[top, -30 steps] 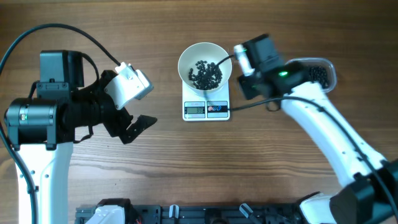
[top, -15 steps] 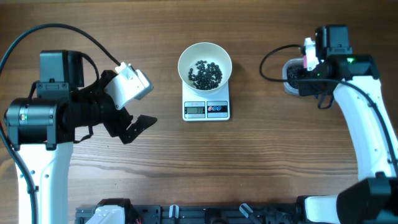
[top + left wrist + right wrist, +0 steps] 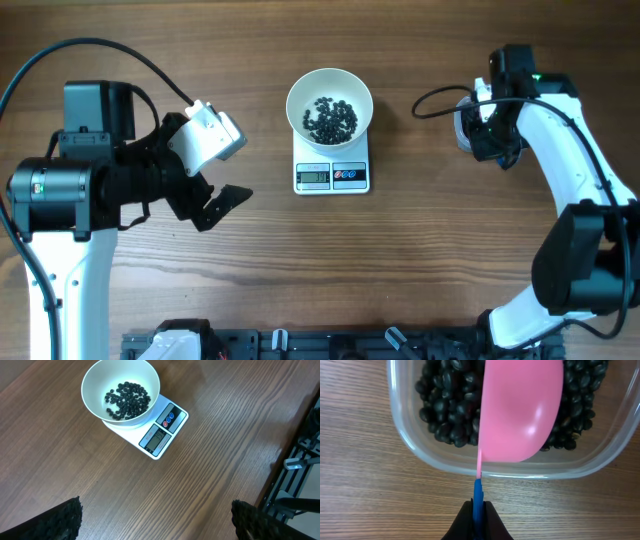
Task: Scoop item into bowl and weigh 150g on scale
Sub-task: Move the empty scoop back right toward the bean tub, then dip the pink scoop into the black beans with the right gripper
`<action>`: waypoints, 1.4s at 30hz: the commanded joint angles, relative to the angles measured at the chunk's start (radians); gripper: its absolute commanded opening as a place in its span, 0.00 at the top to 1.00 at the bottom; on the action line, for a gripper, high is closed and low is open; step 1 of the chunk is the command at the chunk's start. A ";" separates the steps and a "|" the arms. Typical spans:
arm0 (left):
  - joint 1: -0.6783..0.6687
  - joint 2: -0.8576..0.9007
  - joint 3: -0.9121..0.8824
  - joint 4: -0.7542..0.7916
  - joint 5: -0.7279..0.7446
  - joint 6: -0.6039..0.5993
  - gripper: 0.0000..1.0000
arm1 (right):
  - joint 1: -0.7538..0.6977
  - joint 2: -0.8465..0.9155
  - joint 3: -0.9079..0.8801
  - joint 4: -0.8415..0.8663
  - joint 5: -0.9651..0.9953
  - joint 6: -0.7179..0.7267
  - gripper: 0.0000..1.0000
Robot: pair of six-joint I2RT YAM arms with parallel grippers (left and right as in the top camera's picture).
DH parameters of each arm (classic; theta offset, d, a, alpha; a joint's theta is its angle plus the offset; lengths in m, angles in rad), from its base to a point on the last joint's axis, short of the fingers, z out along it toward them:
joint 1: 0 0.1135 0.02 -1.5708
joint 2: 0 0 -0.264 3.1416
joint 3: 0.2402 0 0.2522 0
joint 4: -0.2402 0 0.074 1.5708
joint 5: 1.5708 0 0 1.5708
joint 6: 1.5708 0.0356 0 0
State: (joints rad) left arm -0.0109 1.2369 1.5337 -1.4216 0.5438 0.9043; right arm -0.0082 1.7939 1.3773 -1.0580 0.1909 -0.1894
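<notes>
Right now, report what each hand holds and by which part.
Right hand grips the pink scoop by its blue handle, cup over the clear tub. Left hand is open, holding nothing.

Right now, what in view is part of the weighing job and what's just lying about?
In the job: bowl, scale under it, black beads, clear tub, pink scoop in the shut right end effector.
Lying about: open left end effector, holding nothing; black rack at the table edge.
</notes>
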 commanded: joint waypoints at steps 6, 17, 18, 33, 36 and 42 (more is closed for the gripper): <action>0.007 -0.003 0.016 -0.001 0.000 0.016 0.00 | 0.000 0.047 0.016 0.030 -0.111 -0.072 0.96; 0.007 -0.003 0.016 -0.001 0.000 0.016 0.00 | -0.036 0.050 0.016 0.051 -0.310 -0.072 0.96; 0.007 -0.003 0.016 -0.001 0.000 0.016 0.00 | -0.046 0.050 0.016 0.051 -0.329 -0.072 0.96; 0.007 -0.003 0.016 -0.001 0.000 0.016 0.00 | -0.179 0.050 0.016 -0.044 -0.546 -0.177 0.96; 0.007 -0.003 0.016 -0.001 0.000 0.016 0.00 | -0.179 0.050 0.016 -0.033 -0.521 -0.176 0.96; 0.007 -0.003 0.016 -0.001 0.000 0.016 0.00 | -0.180 0.073 0.016 0.022 -0.533 -0.152 0.96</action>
State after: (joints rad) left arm -0.0109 1.2369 1.5337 -1.4216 0.5438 0.9043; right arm -0.1963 1.8282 1.3811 -1.0599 -0.2909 -0.3275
